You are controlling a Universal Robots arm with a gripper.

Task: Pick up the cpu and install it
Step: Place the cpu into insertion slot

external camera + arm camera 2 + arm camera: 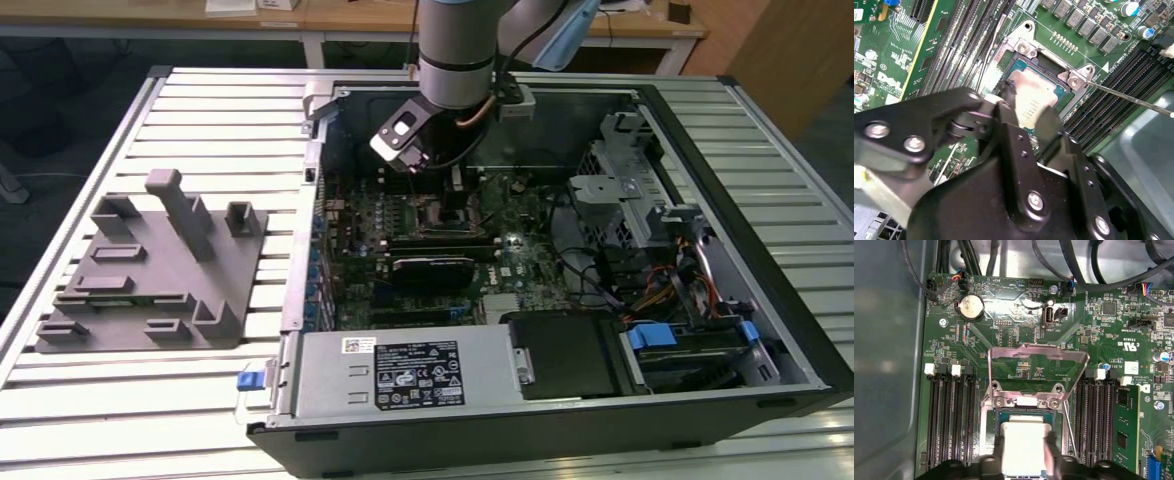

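Above the open socket (1051, 61) on the green board (901, 47), black tool (1028, 104) tight on the flat, square, silver-grey cpu (1029, 90).

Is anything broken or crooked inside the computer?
Nothing looks broken or spilled. The cpu sits in the gripper, lined up square with its socket. The socket's metal cover plate stands flipped up, open.

robotics lab or workshop, slatted metal workbench (214, 110), open computer case (534, 430), robot arm (457, 60), wooden desks (347, 18) behind
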